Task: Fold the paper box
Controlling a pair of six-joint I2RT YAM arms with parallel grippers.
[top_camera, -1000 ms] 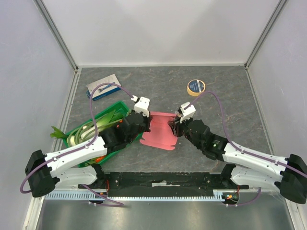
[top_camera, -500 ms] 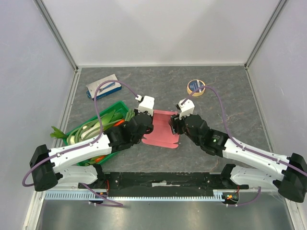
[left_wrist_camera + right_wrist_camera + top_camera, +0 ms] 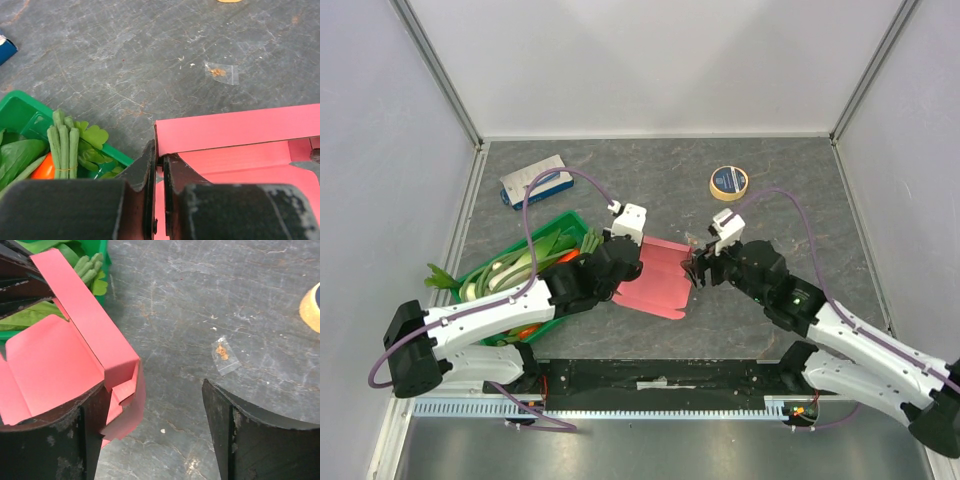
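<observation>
— One wall of the paper box (image 3: 658, 285) stands up; most folds seem not done. It lies between the arms.
— And the grippers?
— Left gripper (image 3: 159, 161) pinches that wall; right gripper (image 3: 154, 395) is open beside it.

This looks like a robotics lab's test cell, not a home or shop. Plain white panels (image 3: 650, 60) set in aluminium posts (image 3: 440, 70) wall in three sides of a grey stone-look tabletop (image 3: 800, 180). The left arm (image 3: 480, 320) and right arm (image 3: 865, 340) (purple cables (image 3: 565, 171) looping off them) are bolted to a black rail (image 3: 660, 375) along its near edge.
</observation>
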